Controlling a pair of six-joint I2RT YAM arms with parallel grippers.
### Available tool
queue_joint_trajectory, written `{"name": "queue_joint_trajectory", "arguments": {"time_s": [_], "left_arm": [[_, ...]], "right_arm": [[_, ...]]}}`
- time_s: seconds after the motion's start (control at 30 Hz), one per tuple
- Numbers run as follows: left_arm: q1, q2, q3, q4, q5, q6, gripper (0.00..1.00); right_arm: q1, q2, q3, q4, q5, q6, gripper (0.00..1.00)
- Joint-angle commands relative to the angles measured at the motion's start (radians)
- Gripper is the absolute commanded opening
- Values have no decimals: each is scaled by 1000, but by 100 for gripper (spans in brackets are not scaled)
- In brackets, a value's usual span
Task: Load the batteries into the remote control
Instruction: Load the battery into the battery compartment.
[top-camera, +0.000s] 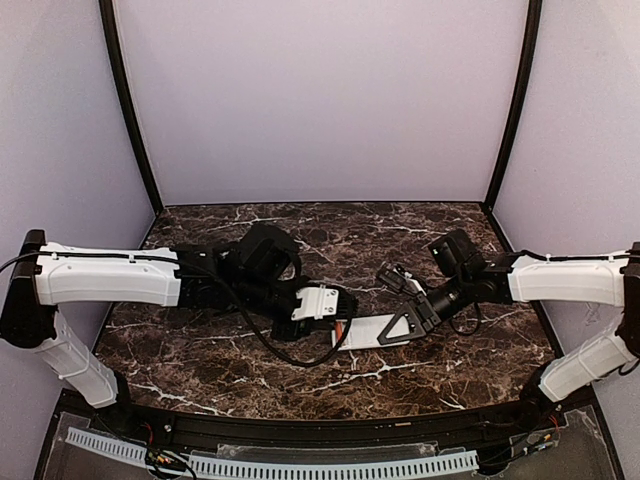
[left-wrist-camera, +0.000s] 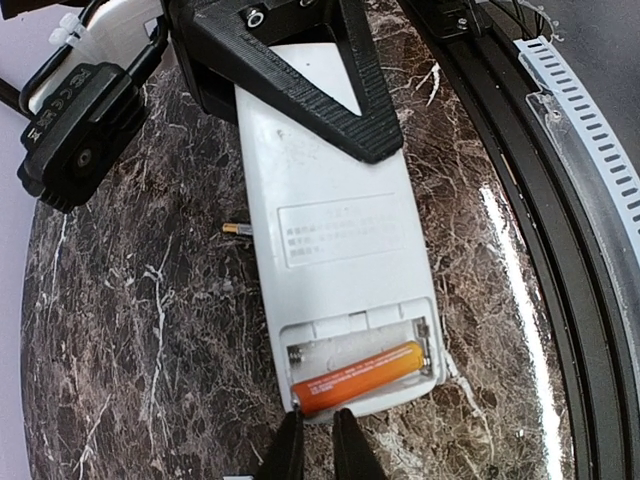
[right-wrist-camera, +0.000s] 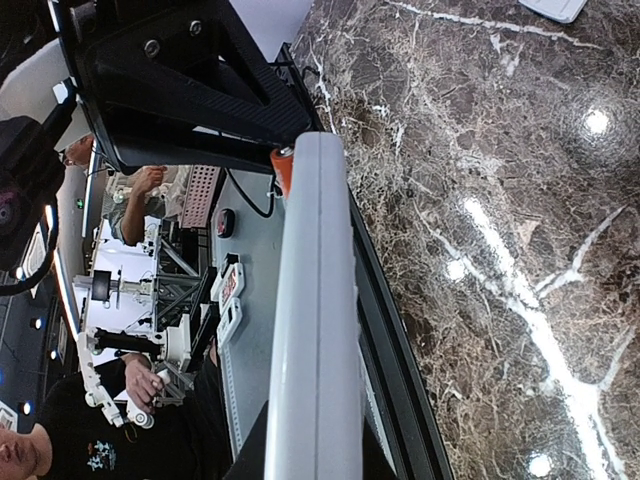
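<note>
Above the marble table (top-camera: 200, 350), the right gripper (top-camera: 402, 325) clamps the right end of the remote control (left-wrist-camera: 340, 230), which is held back up near the middle. The left gripper (left-wrist-camera: 318, 445), fingers nearly together, hovers at its open left end, just beside the orange battery (left-wrist-camera: 355, 372) lying askew, partly out of its slot.

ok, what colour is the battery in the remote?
Orange. The battery in the remote control shows best in the left wrist view.

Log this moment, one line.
remote control: back up, compartment open | battery: askew, partly out of slot | right gripper: clamps remote control | left gripper: nearly shut, beside battery
</note>
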Motion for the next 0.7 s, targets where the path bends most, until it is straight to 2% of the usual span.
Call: {"name": "queue_joint_trajectory", "arguments": {"time_s": [0.0,0.17,0.4,0.67], "left_arm": [[-14,3,9,-38,1,-13,14],[-14,-3,10,-30,-25,-23,22],[-13,-26,-4,3,-55,-47,26],[-8,-48,-23,43,-71,-66,38]], "right_arm": [[8,2,39,65,-21,-33,0],[8,5,37,64,-19,-34,0],[8,6,27,64,-18,-39,0],[7,10,25,64,-15,-41,0]]}}
